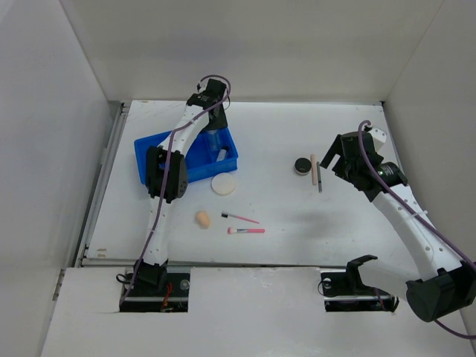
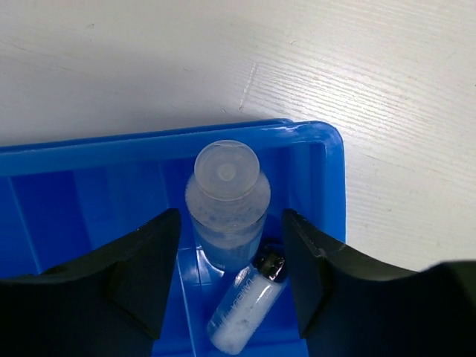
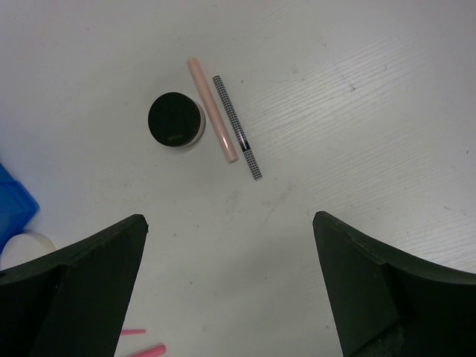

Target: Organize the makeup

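Note:
My left gripper (image 1: 213, 128) (image 2: 232, 245) hangs over the blue tray (image 1: 149, 149) (image 2: 74, 152), open. A clear bottle (image 2: 227, 197) stands upright between its fingers with a small gap on each side. A second clear bottle (image 2: 244, 309) (image 1: 222, 155) lies beside it in the same corner compartment. My right gripper (image 1: 332, 156) (image 3: 230, 245) is wide open above the table, holding nothing. Just beyond it lie the black round jar (image 3: 175, 120) (image 1: 302, 165), the beige stick (image 3: 212, 111) and the dark pencil (image 3: 238, 128). The white puff (image 1: 224, 184), peach sponge (image 1: 202, 219) and two pink-handled brushes (image 1: 246, 230) lie on the table in front of the tray.
White walls enclose the table on the left, back and right. A corner of the blue tray (image 3: 11, 201) shows at the left edge of the right wrist view. The left arm's links (image 1: 167, 171) reach over the tray's near left part.

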